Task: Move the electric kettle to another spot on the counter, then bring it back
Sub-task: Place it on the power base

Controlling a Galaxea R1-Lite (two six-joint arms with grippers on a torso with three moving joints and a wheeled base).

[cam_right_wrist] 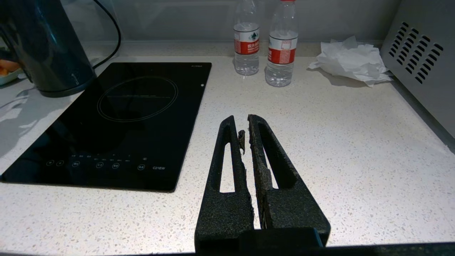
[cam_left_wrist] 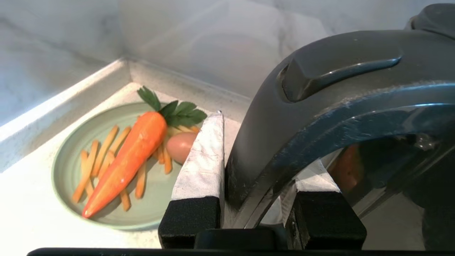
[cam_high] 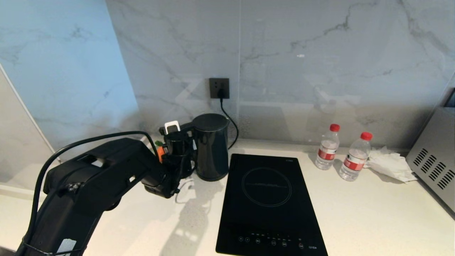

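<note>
The electric kettle [cam_high: 212, 145], a tall glossy black jug, stands upright on the off-white counter [cam_high: 373, 213] just left of the hob, close to the back wall. My left gripper [cam_high: 178, 147] reaches in from the left and is shut on the kettle's loop handle [cam_left_wrist: 320, 89]. Its white-taped fingers [cam_left_wrist: 204, 156] press on both sides of the handle. The kettle [cam_right_wrist: 46, 49] also shows in the right wrist view. My right gripper [cam_right_wrist: 242, 122] hovers high over bare counter right of the hob, shut and holding nothing; it is outside the head view.
A black induction hob [cam_high: 268, 199] lies right of the kettle. Two red-capped water bottles [cam_high: 327, 147] and crumpled tissue [cam_high: 389, 163] stand at the back right, beside a grey vented appliance [cam_high: 433, 160]. A green plate [cam_left_wrist: 67, 177] with a carrot sits in the corner behind the handle. A cord [cam_high: 233, 129] runs to the wall socket.
</note>
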